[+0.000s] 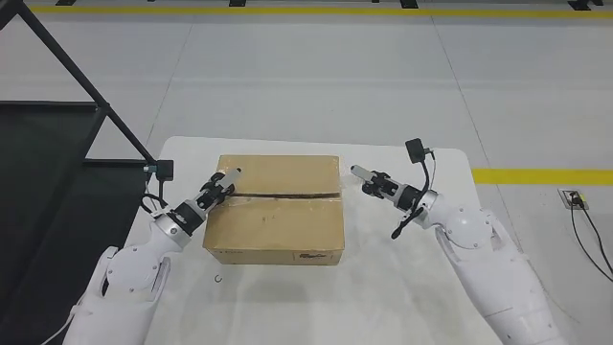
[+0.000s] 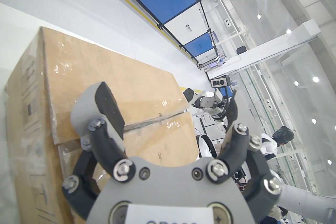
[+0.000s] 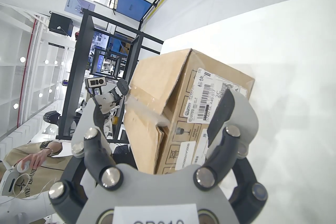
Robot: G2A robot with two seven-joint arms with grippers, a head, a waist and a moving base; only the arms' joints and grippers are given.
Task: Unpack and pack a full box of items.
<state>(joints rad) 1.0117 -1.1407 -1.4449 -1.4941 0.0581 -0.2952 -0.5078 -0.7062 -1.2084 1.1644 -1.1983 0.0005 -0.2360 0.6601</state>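
Observation:
A brown cardboard box (image 1: 276, 209) stands in the middle of the white table (image 1: 402, 278), its top flaps down and meeting along a taped seam (image 1: 287, 195). My left gripper (image 1: 218, 191) is open at the box's left end, level with the seam; one finger pad (image 2: 109, 109) lies over the box top (image 2: 110, 70) by the seam. My right gripper (image 1: 368, 179) is open just off the box's right end, apart from it. In the right wrist view its jaws frame the labelled end of the box (image 3: 199, 101) and the flap corner.
A black metal frame (image 1: 96, 120) stands off the table's left side. A small dark hook-like bit (image 1: 219, 279) lies on the table in front of the box. Bare table lies right of and in front of the box.

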